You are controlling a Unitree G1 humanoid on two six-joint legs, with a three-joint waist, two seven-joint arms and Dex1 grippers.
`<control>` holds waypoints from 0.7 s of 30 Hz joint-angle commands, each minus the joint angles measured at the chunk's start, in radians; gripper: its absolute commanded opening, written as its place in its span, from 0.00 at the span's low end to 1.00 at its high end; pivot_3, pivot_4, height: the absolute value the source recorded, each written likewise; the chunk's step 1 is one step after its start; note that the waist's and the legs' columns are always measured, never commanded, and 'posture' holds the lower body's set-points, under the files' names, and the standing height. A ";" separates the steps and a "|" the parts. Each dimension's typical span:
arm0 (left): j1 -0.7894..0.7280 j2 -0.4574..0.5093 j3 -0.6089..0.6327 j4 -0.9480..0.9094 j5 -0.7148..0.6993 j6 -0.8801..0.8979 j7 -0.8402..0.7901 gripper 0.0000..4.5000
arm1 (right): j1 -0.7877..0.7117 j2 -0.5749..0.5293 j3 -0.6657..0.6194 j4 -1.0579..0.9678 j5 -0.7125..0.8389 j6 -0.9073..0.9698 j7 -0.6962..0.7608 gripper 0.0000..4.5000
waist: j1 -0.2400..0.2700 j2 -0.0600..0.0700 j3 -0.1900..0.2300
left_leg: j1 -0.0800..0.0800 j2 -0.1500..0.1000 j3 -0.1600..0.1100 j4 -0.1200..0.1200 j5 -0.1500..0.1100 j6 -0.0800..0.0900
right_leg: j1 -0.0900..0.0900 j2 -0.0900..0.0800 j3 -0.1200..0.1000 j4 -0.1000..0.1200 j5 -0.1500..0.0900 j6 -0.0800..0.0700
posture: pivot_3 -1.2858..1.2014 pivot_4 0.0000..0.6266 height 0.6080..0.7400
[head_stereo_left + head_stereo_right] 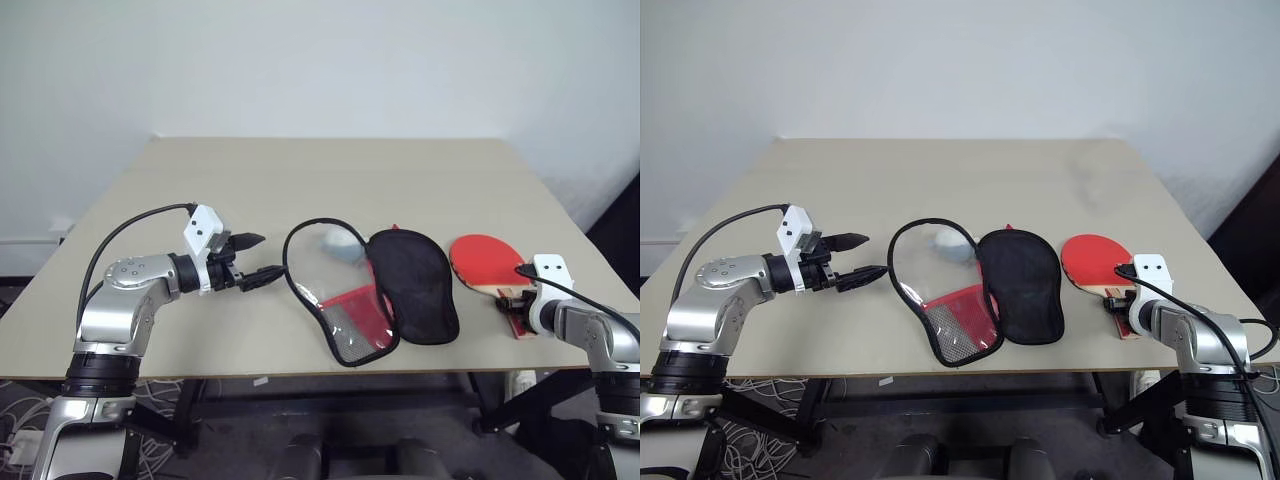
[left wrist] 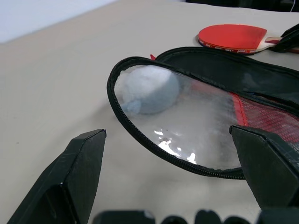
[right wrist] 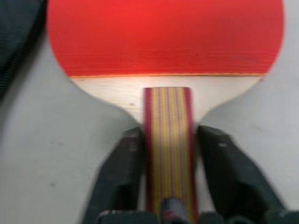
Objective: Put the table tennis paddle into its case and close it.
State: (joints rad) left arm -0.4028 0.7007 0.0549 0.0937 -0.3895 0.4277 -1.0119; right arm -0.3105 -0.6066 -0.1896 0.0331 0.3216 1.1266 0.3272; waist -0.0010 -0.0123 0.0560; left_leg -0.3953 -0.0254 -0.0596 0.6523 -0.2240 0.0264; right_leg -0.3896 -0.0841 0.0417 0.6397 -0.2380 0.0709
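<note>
While the case [image 1: 375,290] lies unzipped and spread flat near the middle front of the table [image 1: 300,170], the table tennis paddle [image 1: 482,262] sits just to its right, red face up, blade toward the case, handle pointing at the front right edge. Right gripper [image 3: 169,172] is down on the handle, one black finger [image 3: 119,172] pressed to each side of the striped wood, so it's clamped on the paddle; paddle lies flat on the tabletop. Left gripper [image 1: 255,258] hovers just left of the case, fingers wide apart, nothing between them, pointing at the case's zip edge. In the left wrist view the open half shows a clear shiny panel with a pale bluish-white lump [image 2: 149,88] under or behind it, can't tell which. Other half is black lining, and a red mesh section shows at the near end. Surface is a plain beige tabletop, matte, thin edge, with black legs below. Back of the table meets a plain white wall [image 1: 320,60]. Cables [image 1: 25,420] lie on the floor at lower left. Dark area at the right of the room beyond the table corner.
</note>
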 commanded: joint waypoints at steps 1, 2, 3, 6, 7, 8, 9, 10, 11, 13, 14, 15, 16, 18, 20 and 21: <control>-0.016 -0.003 0.016 -0.007 0.000 -0.017 0.007 1.00 | -0.010 0.001 -0.026 -0.023 -0.009 0.018 -0.021 0.26 | 0.000 0.000 0.000 | 0.000 0.000 0.000 0.000 0.000 0.000 | 0.000 0.000 0.000 0.000 0.000 0.000 | 0.52 0.00 1.00; -0.017 -0.004 0.016 -0.005 0.001 -0.017 0.006 1.00 | -0.012 0.002 -0.026 -0.023 -0.009 0.019 -0.022 0.26 | 0.000 0.000 0.000 | 0.000 0.000 0.000 0.000 0.000 0.000 | 0.000 0.000 0.000 0.000 0.000 0.000 | 0.52 0.00 1.00; -0.019 -0.005 0.016 -0.003 0.001 -0.017 0.006 1.00 | -0.013 0.004 -0.028 -0.022 -0.010 0.016 -0.024 0.26 | 0.000 0.000 0.000 | 0.000 0.000 0.000 0.000 0.000 0.000 | 0.000 0.000 0.000 0.000 0.000 0.000 | 0.52 0.00 1.00; -0.023 -0.005 0.015 0.004 0.004 -0.020 0.003 1.00 | -0.045 0.026 -0.067 -0.022 -0.020 -0.022 -0.068 0.26 | -0.001 0.000 0.000 | 0.000 0.000 0.000 0.000 0.000 0.000 | 0.000 0.000 0.000 0.000 0.000 0.000 | 0.52 0.00 1.00; -0.023 -0.005 0.014 0.006 0.005 -0.021 0.002 1.00 | -0.064 0.042 -0.090 -0.028 -0.014 -0.030 -0.085 0.26 | -0.001 0.000 0.000 | 0.000 0.000 0.000 0.000 0.000 0.000 | 0.000 0.000 0.000 0.000 0.000 0.000 | 0.52 0.00 1.00; -0.025 -0.004 0.014 0.009 0.006 -0.022 0.001 1.00 | -0.082 0.059 -0.111 -0.037 -0.003 -0.035 -0.094 0.26 | -0.001 0.001 0.000 | 0.000 0.000 0.000 0.000 0.000 0.000 | -0.001 0.000 0.000 0.000 0.000 0.000 | 0.52 0.00 1.00; -0.027 -0.004 0.013 0.012 0.007 -0.023 0.000 1.00 | -0.100 0.082 -0.135 -0.051 0.017 -0.033 -0.097 0.26 | -0.001 0.001 0.000 | 0.000 0.000 0.001 0.000 0.000 0.000 | -0.001 0.000 0.001 0.001 0.000 0.000 | 0.52 0.00 1.00; -0.029 -0.004 0.013 0.014 0.008 -0.024 -0.001 1.00 | -0.122 0.113 -0.160 -0.076 0.045 -0.012 -0.100 0.26 | -0.002 0.002 0.000 | 0.000 0.000 0.001 0.000 0.000 0.000 | -0.001 0.000 0.001 0.001 0.000 0.000 | 0.52 0.00 1.00; -0.031 -0.004 0.013 0.015 0.009 -0.023 -0.001 1.00 | -0.139 0.137 -0.171 -0.100 0.064 0.005 -0.104 0.26 | -0.005 0.002 0.000 | 0.000 0.000 0.001 -0.001 0.000 0.000 | -0.002 0.000 0.001 0.001 0.000 0.000 | 0.52 0.00 1.00; -0.036 -0.004 0.013 0.017 0.010 -0.022 -0.003 1.00 | -0.165 0.182 -0.164 -0.154 0.083 0.040 -0.115 0.26 | -0.010 0.003 0.000 | 0.000 0.000 0.001 -0.002 0.000 0.000 | -0.002 0.001 0.001 0.001 0.002 -0.003 | 0.52 0.00 1.00; -0.039 -0.004 0.013 0.019 0.011 -0.022 -0.004 1.00 | -0.178 0.215 -0.144 -0.193 0.091 0.066 -0.127 0.26 | -0.014 0.003 0.000 | 0.000 0.001 0.000 -0.003 0.000 0.000 | -0.002 0.001 0.001 0.001 0.003 -0.004 | 0.52 0.00 1.00; -0.041 -0.004 0.013 0.020 0.013 -0.021 -0.005 1.00 | -0.189 0.247 -0.127 -0.227 0.094 0.092 -0.143 0.26 | -0.018 0.003 0.000 | 0.000 0.001 0.000 -0.003 0.000 0.000 | -0.002 0.001 0.001 0.001 0.003 -0.004 | 0.52 0.00 1.00; -0.042 -0.004 0.014 0.017 0.013 -0.019 -0.006 1.00 | -0.201 0.296 -0.112 -0.267 0.100 0.126 -0.167 0.26 | -0.020 0.003 0.000 | 0.000 0.001 -0.001 -0.003 0.000 0.000 | -0.002 0.001 0.001 0.001 0.003 -0.004 | 0.52 0.00 1.00; -0.044 -0.002 0.014 0.014 0.013 -0.016 -0.006 1.00 | -0.214 0.368 -0.091 -0.318 0.095 0.176 -0.207 0.26 | -0.023 0.003 0.000 | 0.000 0.001 -0.001 -0.004 0.000 0.000 | -0.003 0.002 0.001 0.001 0.003 -0.005 | 0.52 0.00 1.00; -0.043 -0.001 0.014 0.011 0.013 -0.014 -0.007 1.00 | -0.212 0.434 -0.069 -0.352 0.079 0.214 -0.246 0.26 | -0.022 0.003 0.000 | 0.000 0.001 -0.001 -0.004 0.000 0.000 | -0.003 0.002 0.001 0.002 0.003 -0.005 | 0.52 0.00 1.00; -0.041 0.000 0.014 0.008 0.013 -0.011 -0.007 1.00 | -0.202 0.470 -0.050 -0.369 0.072 0.236 -0.266 0.26 | -0.020 0.003 0.000 | 0.000 0.001 -0.001 -0.004 0.000 0.000 | -0.003 0.002 0.001 0.002 0.003 -0.005 | 0.52 0.00 1.00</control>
State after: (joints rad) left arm -0.4217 0.6914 0.0545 0.1228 -0.3709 0.4219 -1.0154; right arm -0.4993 -0.1473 -0.2417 -0.2643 0.3982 1.3420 0.0996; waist -0.0214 -0.0094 0.0560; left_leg -0.3955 -0.0249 -0.0610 0.6485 -0.2238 0.0262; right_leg -0.3925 -0.0823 0.0426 0.6415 -0.2349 0.0661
